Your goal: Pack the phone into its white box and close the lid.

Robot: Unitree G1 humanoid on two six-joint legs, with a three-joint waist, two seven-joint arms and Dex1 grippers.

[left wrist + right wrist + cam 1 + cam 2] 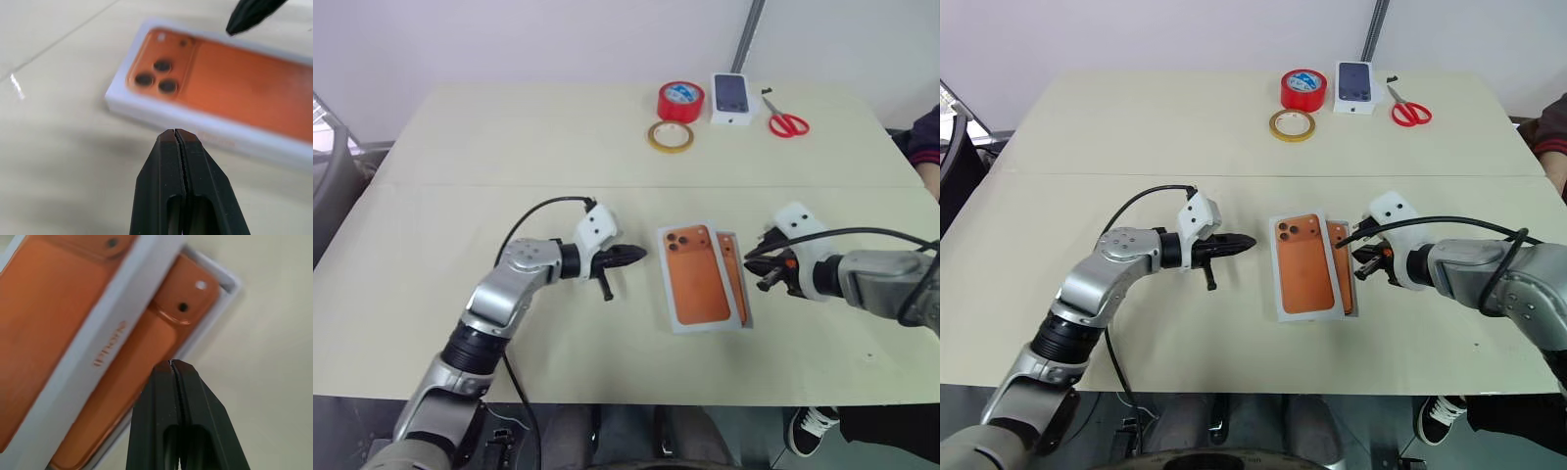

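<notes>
The lid (pixel 696 276), printed with a glossy orange phone, is lying askew over the phone (pixel 734 274) in the white box (pixel 744 294) at centre frame. The left gripper (pixel 628 257) and right gripper (pixel 766 266) are flanking it, fingers pressed together, holding nothing.

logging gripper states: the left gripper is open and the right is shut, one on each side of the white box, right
No: the left gripper is shut too, fingers pressed together in the left wrist view. The right gripper is shut, and they do flank the white box.
</notes>
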